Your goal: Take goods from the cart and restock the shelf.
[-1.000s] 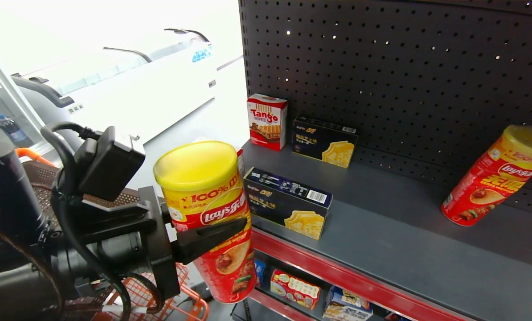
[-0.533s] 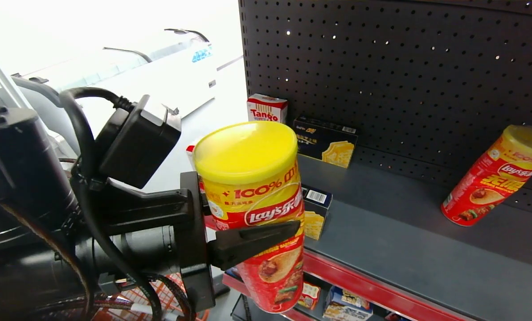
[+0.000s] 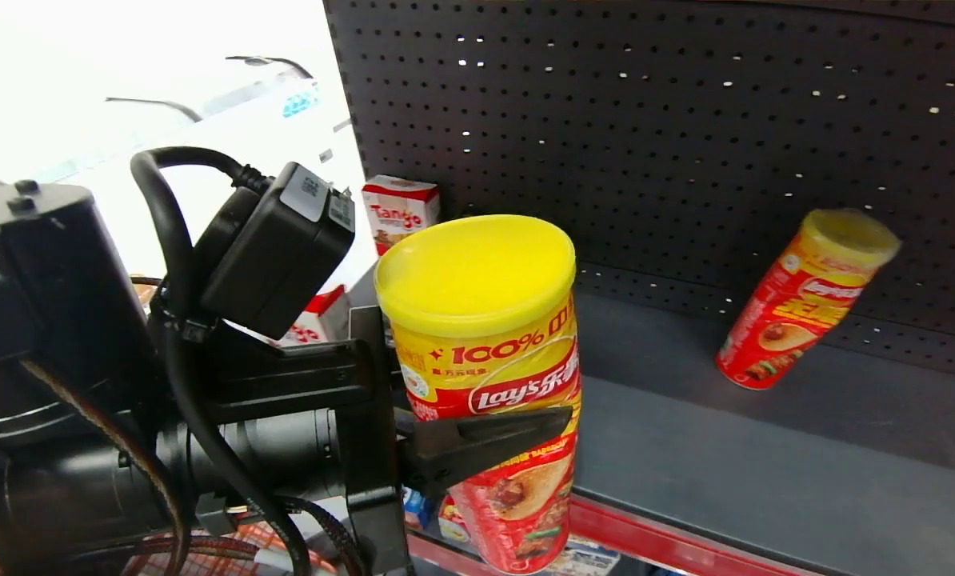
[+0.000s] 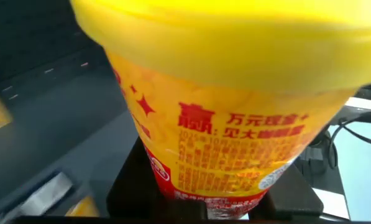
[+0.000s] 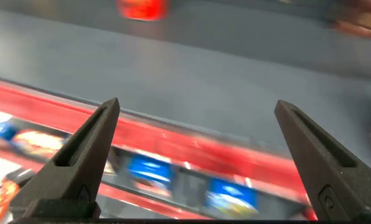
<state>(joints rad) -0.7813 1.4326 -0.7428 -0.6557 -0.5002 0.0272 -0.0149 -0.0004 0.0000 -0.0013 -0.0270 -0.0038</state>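
Left end effector (image 3: 489,412) clamped around upright chip can (image 3: 485,320) mid-body; right end effector (image 5: 197,124) spread wide, empty.

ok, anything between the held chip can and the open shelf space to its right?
Nothing visible. The chip can in the left pincer faces bare grey shelf; the second can sits farther right by the pegboard, clear of that stretch.

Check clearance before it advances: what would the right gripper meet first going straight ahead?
The right gripper would probably meet the grey shelf deck, just behind its red front edge; depth is unclear.
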